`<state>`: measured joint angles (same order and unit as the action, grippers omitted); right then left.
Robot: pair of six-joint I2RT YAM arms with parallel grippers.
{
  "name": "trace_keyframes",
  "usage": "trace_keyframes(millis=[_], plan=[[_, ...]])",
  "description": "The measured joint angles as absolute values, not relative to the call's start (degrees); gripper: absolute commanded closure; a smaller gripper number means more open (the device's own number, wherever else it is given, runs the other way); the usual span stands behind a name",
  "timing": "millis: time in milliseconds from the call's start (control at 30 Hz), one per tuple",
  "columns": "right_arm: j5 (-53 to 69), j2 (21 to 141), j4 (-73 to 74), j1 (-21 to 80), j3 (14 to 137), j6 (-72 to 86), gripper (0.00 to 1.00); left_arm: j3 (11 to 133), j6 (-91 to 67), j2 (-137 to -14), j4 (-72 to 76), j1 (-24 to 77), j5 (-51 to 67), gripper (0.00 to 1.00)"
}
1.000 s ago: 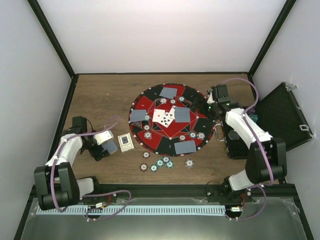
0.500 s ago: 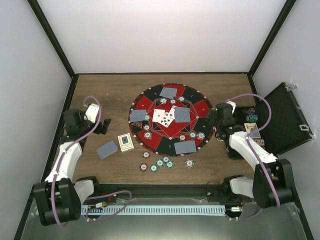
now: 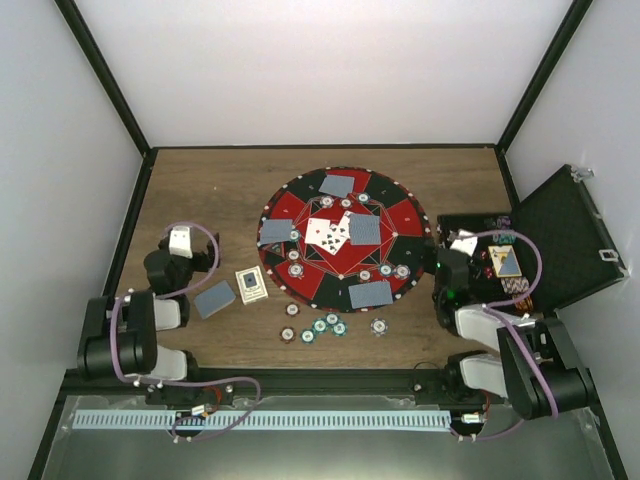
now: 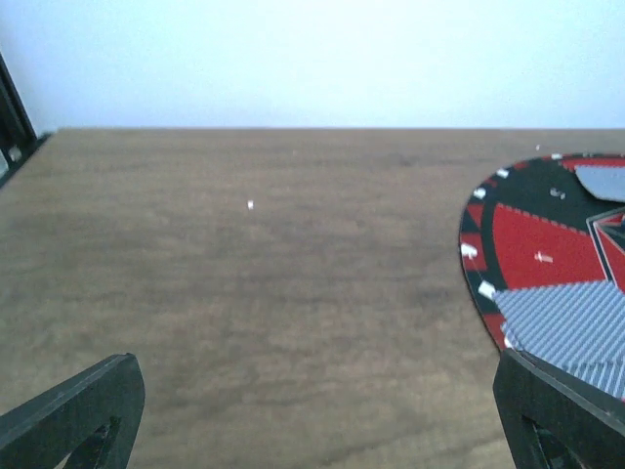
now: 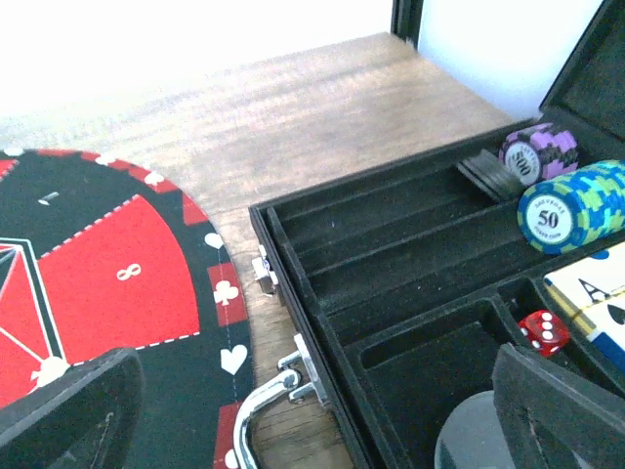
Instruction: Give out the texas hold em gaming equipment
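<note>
The round red-and-black mat (image 3: 340, 238) holds several grey-blue-backed cards (image 3: 365, 229), face-up cards (image 3: 325, 232) and striped chips (image 3: 295, 268). One grey-blue card (image 3: 214, 298) and a small deck (image 3: 252, 284) lie on the table left of the mat. More chips (image 3: 322, 325) lie in front of it. My left gripper (image 3: 181, 238) is open and empty over bare table (image 4: 322, 410), with the mat edge and a card (image 4: 566, 322) to its right. My right gripper (image 3: 462, 243) is open and empty above the case's left edge.
The black hinged case (image 3: 560, 235) lies open at the right. Its tray (image 5: 391, 283) holds a purple chip stack (image 5: 539, 151), a blue-green stack (image 5: 571, 205), a red die (image 5: 543, 330) and cards (image 5: 596, 303). Its chrome handle (image 5: 254, 420) faces the mat.
The left gripper rose away from the grey-blue card on the table and drew back toward its base. The right arm pulled back from the mat's far right edge to the case.
</note>
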<state>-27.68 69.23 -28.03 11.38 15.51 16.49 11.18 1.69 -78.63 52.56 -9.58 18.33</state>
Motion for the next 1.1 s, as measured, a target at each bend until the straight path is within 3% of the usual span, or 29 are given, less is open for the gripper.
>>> trace_keyframes(millis=[233,467,1100], plan=[[-25.7,76.7,-58.8,9.6,6.9,9.1,0.00,10.2,0.7,-89.2,71.7,-6.3,14.3,0.00],[-17.2,86.8,-74.0,7.5,8.6,4.0,0.00,13.4,1.5,-89.4,70.1,-3.9,9.5,0.00],[-9.2,88.8,-73.7,4.9,11.3,3.5,0.00,15.6,1.7,-89.4,67.2,-2.5,4.7,0.00]])
